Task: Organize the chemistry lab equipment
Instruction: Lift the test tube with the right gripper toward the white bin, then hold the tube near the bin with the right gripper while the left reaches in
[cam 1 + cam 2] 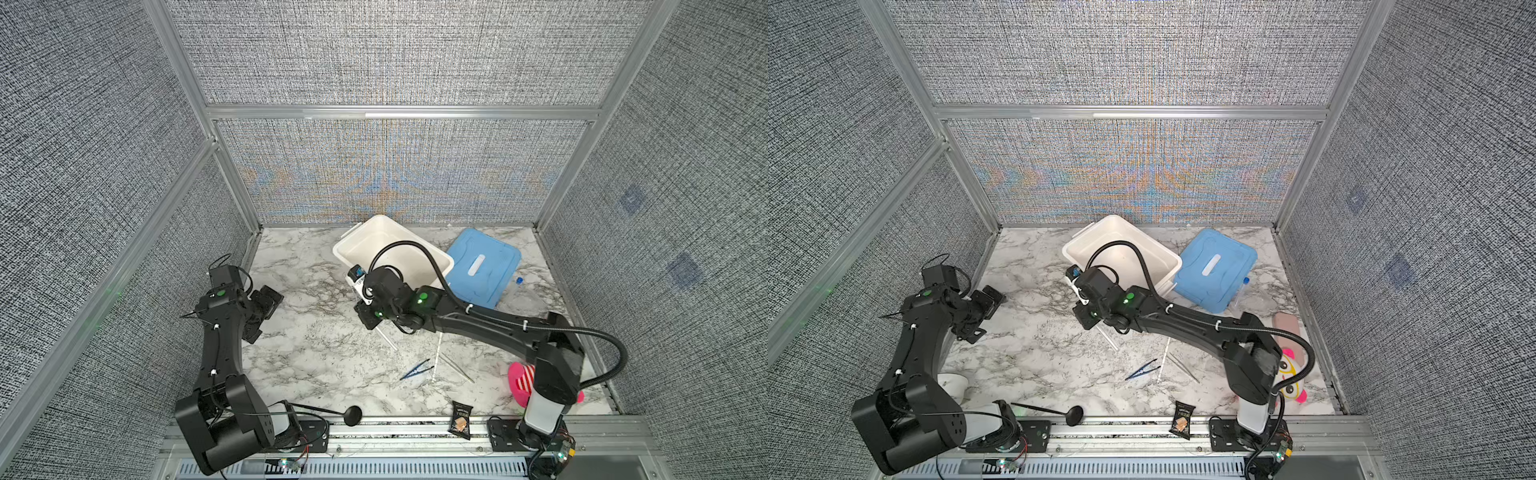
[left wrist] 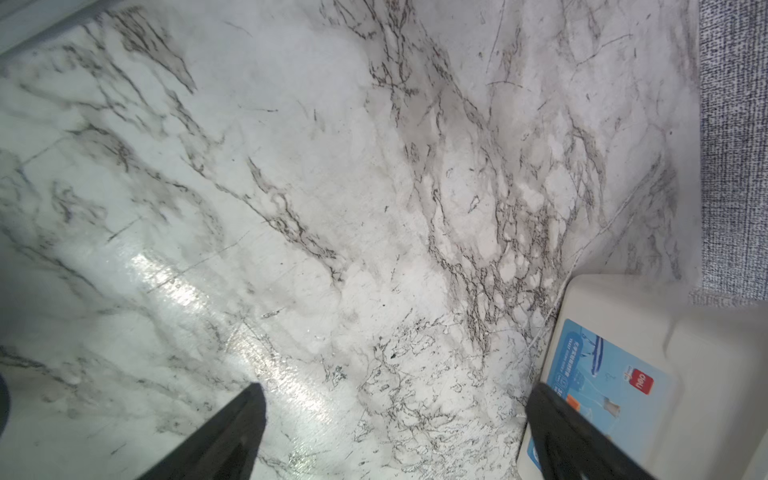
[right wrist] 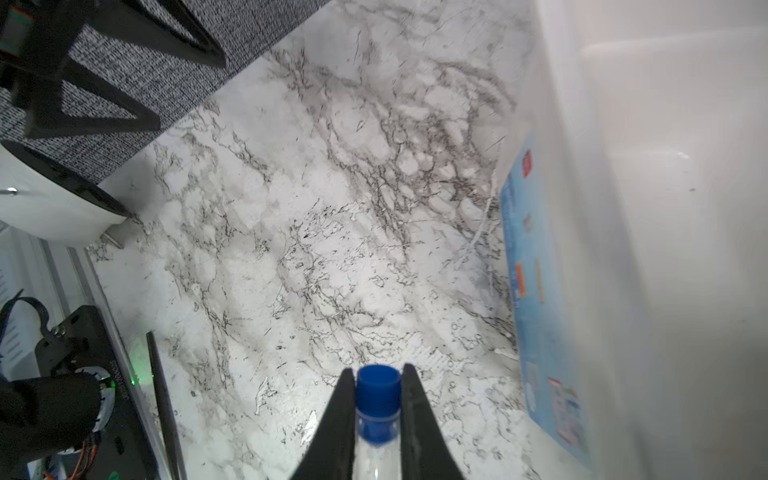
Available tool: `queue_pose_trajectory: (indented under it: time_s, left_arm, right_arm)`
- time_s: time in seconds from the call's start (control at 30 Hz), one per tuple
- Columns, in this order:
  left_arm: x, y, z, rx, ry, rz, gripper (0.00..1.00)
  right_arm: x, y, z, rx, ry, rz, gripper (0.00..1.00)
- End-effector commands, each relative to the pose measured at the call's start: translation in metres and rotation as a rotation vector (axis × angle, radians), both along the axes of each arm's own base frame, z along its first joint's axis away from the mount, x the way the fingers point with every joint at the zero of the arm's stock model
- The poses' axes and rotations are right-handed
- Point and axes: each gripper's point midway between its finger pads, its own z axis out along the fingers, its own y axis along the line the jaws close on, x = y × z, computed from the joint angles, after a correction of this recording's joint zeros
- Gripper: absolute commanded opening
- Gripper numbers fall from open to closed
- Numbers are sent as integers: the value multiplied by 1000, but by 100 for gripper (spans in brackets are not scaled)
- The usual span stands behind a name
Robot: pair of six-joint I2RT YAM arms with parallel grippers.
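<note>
1. In both top views the right gripper [image 1: 368, 318] hangs over the middle of the table [image 1: 316, 299], just beside the bin [image 1: 347, 249]. A clear tube [image 1: 386, 338] sticks out of it. The lid [image 1: 482, 266] lies beside the bin, so the bin is open to receive things. A second tube [image 1: 519, 281] lies by the lid, near the right edge. Blue tweezers [image 1: 415, 369], a stick [image 1: 436, 357] and metal tweezers [image 1: 457, 368] lie close together toward the front edge, not yet collected. The left gripper [image 1: 982, 316] stays near the left edge, I think to leave room.
2. Left wrist view: the left gripper [image 2: 395, 392] has its jaws spread wide over bare table, with nothing between them.
3. Right wrist view: the jaws pinch the tube [image 3: 378, 395] at its blue cap. Such a grip probably lets the body drop easily into the bin [image 3: 644, 187].
</note>
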Motion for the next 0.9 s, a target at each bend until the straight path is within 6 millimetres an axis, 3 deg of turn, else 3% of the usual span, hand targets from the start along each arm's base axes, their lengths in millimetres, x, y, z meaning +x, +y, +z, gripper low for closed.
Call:
queue_pose_trajectory:
  time_s: [0.0, 0.23, 0.37, 0.57, 0.73, 0.87]
  left_arm:
    - [-1, -6, 1, -13, -17, -33, 99]
    - [2, -11, 11, 3, -67, -57, 99]
    - [5, -18, 20, 11, -97, -81, 99]
    - [14, -40, 40, 45, -170, -173, 99]
    - [29, -80, 64, 99, -283, -357, 99]
    - [37, -131, 94, 92, -408, -551, 95]
  right_arm:
    - [17, -15, 39, 99, -122, -65, 17]
    - [50, -98, 95, 179, -344, -256, 16]
    - [64, -149, 113, 181, -428, -372, 16]
    - [70, -227, 134, 146, -564, -545, 16]
    - [71, -283, 124, 151, -560, -673, 16]
    - [69, -289, 117, 165, -503, -665, 16]
